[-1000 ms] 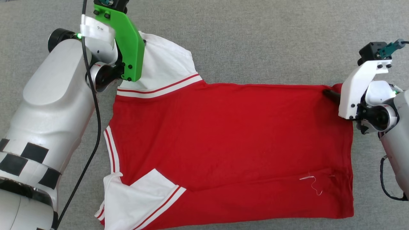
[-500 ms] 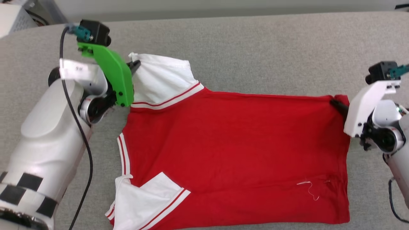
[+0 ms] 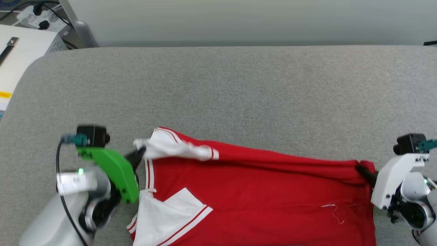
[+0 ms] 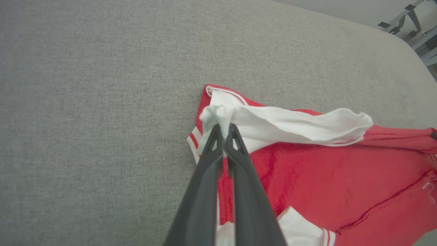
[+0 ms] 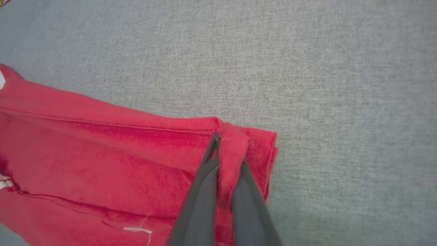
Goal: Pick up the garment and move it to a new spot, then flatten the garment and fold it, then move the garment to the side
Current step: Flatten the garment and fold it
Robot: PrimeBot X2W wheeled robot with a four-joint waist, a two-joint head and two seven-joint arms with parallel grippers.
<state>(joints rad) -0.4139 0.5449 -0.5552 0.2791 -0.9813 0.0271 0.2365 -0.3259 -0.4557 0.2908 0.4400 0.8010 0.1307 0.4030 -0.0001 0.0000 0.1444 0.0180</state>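
Observation:
The garment (image 3: 259, 198), a red shirt with white sleeves and striped trim, lies on the grey padded surface with its far edge raised. My left gripper (image 3: 139, 154) is shut on the tip of the far white sleeve (image 4: 280, 124), which is folded in over the red body. My right gripper (image 3: 362, 171) is shut on the far hem corner; in the right wrist view red cloth (image 5: 235, 147) is bunched between and over its fingers (image 5: 223, 150). A second white sleeve (image 3: 170, 215) lies folded on the red body near the bottom left.
The grey padded surface (image 3: 239, 95) stretches wide and bare beyond the shirt to its rounded far edge. A white cabinet (image 3: 20, 51) and cables stand past the far left corner. A loose white thread (image 3: 333, 208) lies on the shirt near the right hem.
The head camera has tilted up, showing the table's far edge. The right gripper has closed on the hem corner. Both grippers have lifted the shirt's far edge, which now stands up as a ridge.

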